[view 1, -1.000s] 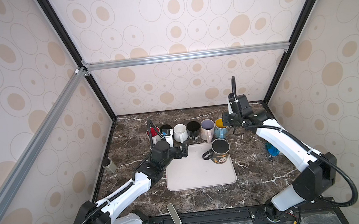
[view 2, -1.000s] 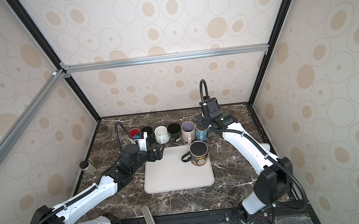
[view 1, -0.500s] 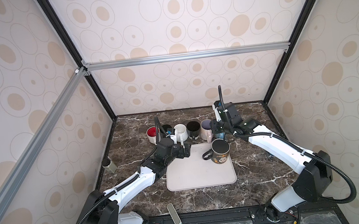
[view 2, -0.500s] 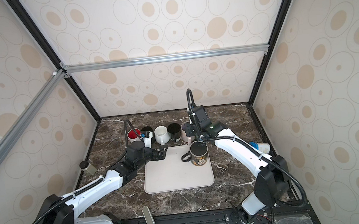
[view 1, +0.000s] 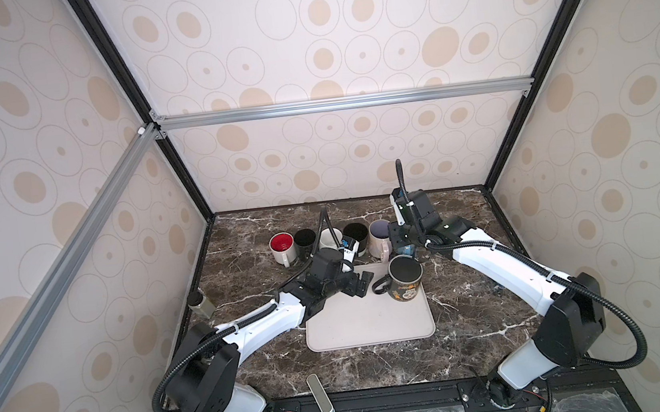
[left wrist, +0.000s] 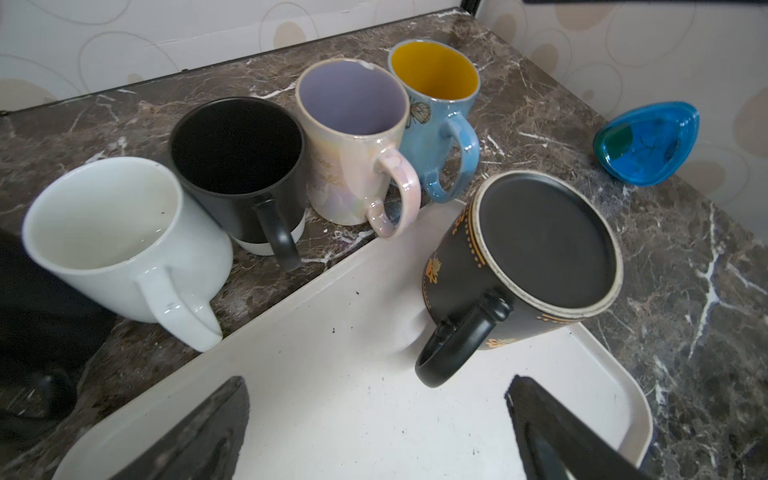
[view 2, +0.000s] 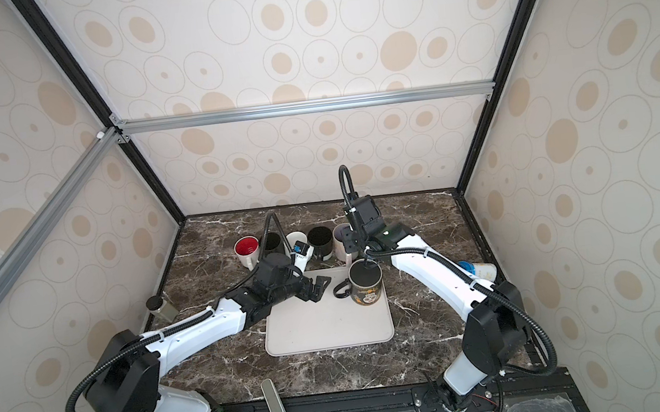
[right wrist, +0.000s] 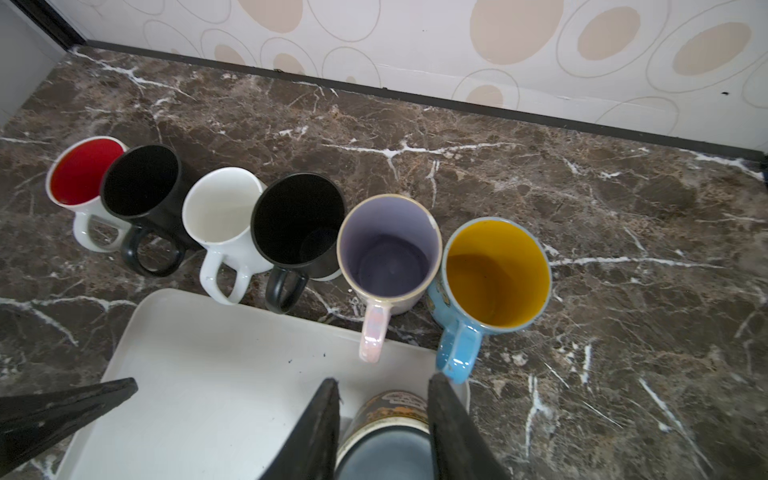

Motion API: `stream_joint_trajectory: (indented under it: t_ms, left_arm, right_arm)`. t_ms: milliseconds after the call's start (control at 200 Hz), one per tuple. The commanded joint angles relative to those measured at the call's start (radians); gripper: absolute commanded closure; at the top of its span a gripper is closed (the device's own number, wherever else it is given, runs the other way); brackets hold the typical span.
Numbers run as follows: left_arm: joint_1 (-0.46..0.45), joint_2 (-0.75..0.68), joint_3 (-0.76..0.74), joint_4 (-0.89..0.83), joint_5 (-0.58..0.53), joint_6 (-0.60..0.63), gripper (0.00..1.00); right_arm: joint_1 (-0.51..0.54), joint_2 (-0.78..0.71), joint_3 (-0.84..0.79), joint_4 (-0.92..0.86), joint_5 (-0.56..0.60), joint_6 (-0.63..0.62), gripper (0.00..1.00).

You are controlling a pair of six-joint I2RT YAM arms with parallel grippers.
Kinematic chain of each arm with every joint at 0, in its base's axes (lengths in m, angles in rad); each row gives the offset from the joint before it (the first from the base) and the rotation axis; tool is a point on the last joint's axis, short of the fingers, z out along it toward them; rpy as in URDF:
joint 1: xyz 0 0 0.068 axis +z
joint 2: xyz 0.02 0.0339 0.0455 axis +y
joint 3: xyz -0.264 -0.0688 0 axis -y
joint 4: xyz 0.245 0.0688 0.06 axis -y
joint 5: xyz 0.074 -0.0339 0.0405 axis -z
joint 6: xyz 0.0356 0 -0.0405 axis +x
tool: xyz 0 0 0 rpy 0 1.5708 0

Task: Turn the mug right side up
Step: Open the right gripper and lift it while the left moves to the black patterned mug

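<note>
A black mug [view 1: 405,280] [view 2: 366,284] with orange patterning stands upside down at the far right of the white tray [view 1: 370,324] [view 2: 328,328], its handle toward the left arm. My left gripper [view 1: 364,286] [view 2: 320,289] is well above the tray, open, just short of the handle; in the left wrist view the mug [left wrist: 540,249] shows its flat base beyond the left gripper [left wrist: 376,386]. My right gripper [view 1: 407,252] [view 2: 361,260] hangs above the mug's far edge. In the right wrist view the right gripper [right wrist: 384,380] stands partly open, with the mug [right wrist: 388,419] below the gap.
Several upright mugs line the marble behind the tray, from a red-lined one [view 1: 281,245] to a blue one with a yellow inside [right wrist: 494,274]. A blue object [view 2: 477,269] lies at the right wall. A small jar [view 1: 203,306] stands left and a grey bar [view 1: 318,392] lies in front.
The right arm swung in from the back right to above the mug, and its jaws widened a little. The left gripper slid closer to the mug's handle.
</note>
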Motion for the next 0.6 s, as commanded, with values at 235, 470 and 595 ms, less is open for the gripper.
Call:
stream_joint_trajectory:
  t_ms: [235,470,595]
  left_arm:
    - [-0.024,0.109,0.072,0.026,0.115,0.132,0.15]
    - [-0.045,0.188,0.111,0.034,0.157,0.138,0.17]
    - [-0.054,0.213,0.116,0.045,0.192,0.132,0.22]
  right_arm:
    - [-0.016,-0.057,-0.014,-0.028,0.056,-0.034,0.61]
    - [-0.031,-0.06,-0.023,-0.011,0.031,-0.027,0.61]
    - [-0.032,-0.059,-0.025,-0.011,0.021,-0.027,0.62]
